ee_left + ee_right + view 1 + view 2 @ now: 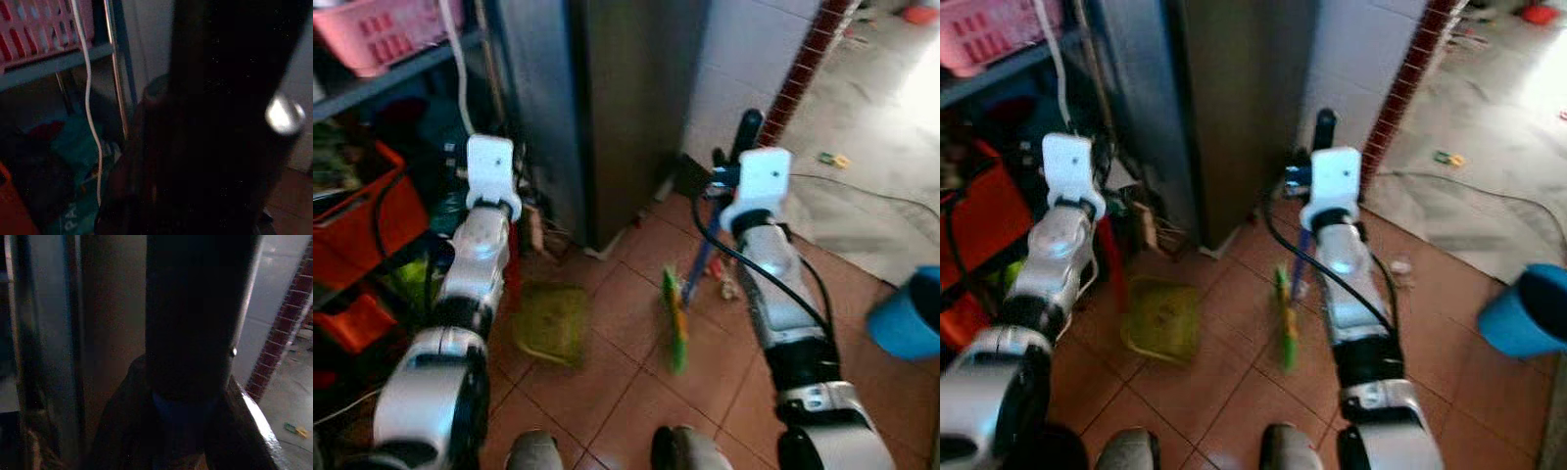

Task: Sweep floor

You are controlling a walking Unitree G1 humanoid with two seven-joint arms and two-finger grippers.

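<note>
My right gripper [732, 162] is raised in front of me and shut on the blue handle [701, 257] of a broom. The broom's green bristle head [675, 318] rests on the brown tiled floor [626, 392] just left of that arm. In the right wrist view the blue handle [182, 417] sits between the dark fingers [195, 313]. My left gripper [512, 208] is mostly hidden behind its white wrist mount and holds the red handle [1114, 257] of a yellow-green dustpan [551, 323], which lies flat on the tiles. A few scraps of litter [730, 290] lie beside the broom handle.
A tall metal cabinet [607, 117] stands straight ahead. To the left is a shelf with a pink basket [382, 29] and orange crates [372, 215]. A blue bucket [909, 315] stands at the right, with a brick pillar [803, 69] and a floor cable [871, 191] beyond.
</note>
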